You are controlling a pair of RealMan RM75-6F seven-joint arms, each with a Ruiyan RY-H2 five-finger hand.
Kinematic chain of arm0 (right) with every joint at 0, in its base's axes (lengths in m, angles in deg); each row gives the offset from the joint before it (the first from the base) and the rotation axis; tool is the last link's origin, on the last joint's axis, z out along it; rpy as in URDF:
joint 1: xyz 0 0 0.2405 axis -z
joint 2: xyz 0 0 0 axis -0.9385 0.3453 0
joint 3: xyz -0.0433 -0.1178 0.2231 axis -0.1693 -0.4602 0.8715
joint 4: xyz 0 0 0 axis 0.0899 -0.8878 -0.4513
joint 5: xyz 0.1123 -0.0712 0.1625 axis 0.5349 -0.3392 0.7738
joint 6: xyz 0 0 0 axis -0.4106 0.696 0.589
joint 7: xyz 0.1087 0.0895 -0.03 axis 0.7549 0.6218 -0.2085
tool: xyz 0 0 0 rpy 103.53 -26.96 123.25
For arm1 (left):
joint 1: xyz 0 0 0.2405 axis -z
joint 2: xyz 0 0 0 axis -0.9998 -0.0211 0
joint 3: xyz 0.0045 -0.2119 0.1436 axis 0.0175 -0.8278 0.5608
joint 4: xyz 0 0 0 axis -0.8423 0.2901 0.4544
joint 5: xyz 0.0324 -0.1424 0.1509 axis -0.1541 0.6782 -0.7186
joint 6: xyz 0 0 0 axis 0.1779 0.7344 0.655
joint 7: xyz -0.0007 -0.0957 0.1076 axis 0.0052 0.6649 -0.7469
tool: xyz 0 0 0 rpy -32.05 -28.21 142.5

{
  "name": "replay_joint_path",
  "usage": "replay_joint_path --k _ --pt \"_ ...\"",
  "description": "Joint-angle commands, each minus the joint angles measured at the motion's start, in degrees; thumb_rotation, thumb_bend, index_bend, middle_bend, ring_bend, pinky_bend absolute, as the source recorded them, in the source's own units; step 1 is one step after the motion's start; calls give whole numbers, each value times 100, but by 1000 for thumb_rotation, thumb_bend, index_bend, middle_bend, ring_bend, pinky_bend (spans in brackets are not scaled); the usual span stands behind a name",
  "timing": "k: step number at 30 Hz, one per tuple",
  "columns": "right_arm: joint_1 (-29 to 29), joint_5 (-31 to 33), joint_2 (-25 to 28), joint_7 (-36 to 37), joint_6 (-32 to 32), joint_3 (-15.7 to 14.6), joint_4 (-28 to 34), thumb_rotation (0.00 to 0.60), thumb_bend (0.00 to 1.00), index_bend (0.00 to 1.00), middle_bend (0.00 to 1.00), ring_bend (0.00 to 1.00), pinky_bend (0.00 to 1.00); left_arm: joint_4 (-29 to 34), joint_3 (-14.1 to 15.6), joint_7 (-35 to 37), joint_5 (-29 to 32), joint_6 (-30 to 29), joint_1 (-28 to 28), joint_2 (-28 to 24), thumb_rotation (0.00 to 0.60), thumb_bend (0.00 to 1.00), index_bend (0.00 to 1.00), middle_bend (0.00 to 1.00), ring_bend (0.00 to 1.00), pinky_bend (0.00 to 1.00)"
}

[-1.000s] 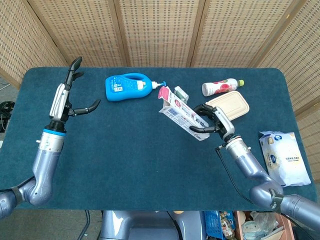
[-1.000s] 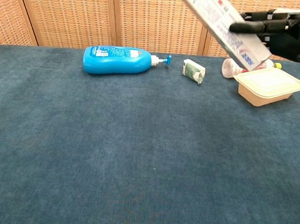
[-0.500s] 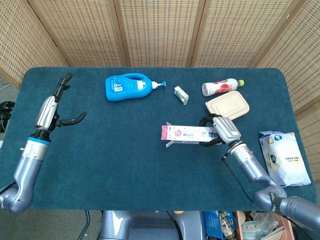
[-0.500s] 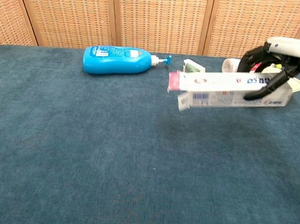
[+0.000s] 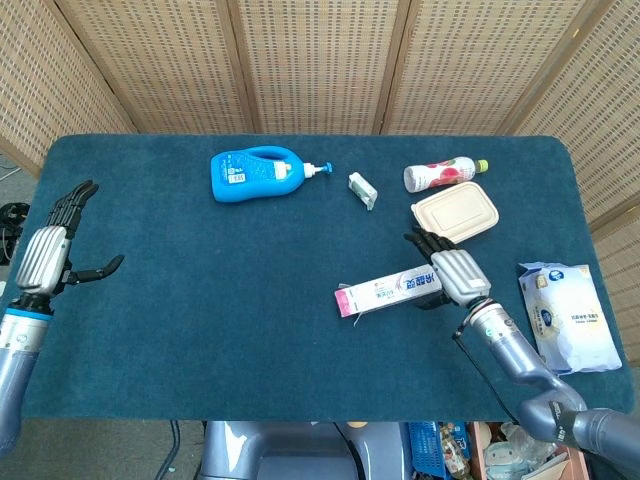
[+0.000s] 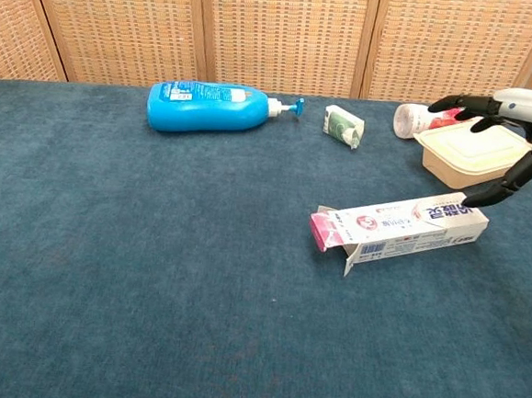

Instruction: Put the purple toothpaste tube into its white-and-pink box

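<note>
The white-and-pink box (image 5: 390, 291) lies flat on the blue cloth right of centre, its pink end flap open toward the left (image 6: 397, 228). My right hand (image 5: 452, 275) hovers over the box's right end with fingers spread (image 6: 520, 127); one fingertip (image 6: 476, 199) is at the box's end, and nothing is gripped. My left hand (image 5: 48, 255) sits at the far left edge, fingers apart and empty; the chest view does not show it. No purple toothpaste tube shows in either view.
At the back lie a blue pump bottle (image 5: 255, 174), a small green-and-white packet (image 5: 362, 190) and a drink bottle (image 5: 445, 174). A beige lidded container (image 5: 456, 213) sits just behind my right hand. A wipes pack (image 5: 565, 312) lies at the right edge.
My right hand brought the box down from the air onto the cloth and let go, fingers spreading. My left arm drew back toward the left near edge.
</note>
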State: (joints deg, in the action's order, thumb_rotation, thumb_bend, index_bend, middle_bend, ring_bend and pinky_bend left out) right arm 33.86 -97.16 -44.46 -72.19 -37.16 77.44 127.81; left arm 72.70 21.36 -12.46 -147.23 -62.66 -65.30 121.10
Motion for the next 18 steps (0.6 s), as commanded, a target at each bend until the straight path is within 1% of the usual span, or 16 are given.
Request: replay_joint_path --k 1,2,5,8,13,18 --pt "250 -88 292 22 359 -58 285 600 0 0 0 0 92 215 136 -283 110 -81 -209 -216 600 242 0 0 0 0" --pt "362 -188 392 54 547 -91 353 600 0 0 0 0 92 299 186 -419 133 -145 -295 -278 600 222 0 0 0 0" --pt "983 -846 770 147 1613 -381 404 600 0 0 0 0 92 680 437 -1149 232 -603 -753 -454 600 159 0 0 0 0" --pt "1403 -1264 868 247 2328 -600 232 600 0 0 0 0 92 962 608 -1730 290 -911 -1044 -509 600 125 0 0 0 0" --pt "1931 -1522 879 266 3052 -843 36 600 0 0 0 0 87 1296 738 -2303 310 -1379 -1398 -492 600 118 0 0 0 0" --pt "2380 -1615 844 52 3619 -976 13 600 0 0 0 0 79 1457 900 -2258 47 -1727 -1706 -490 600 119 0 0 0 0"
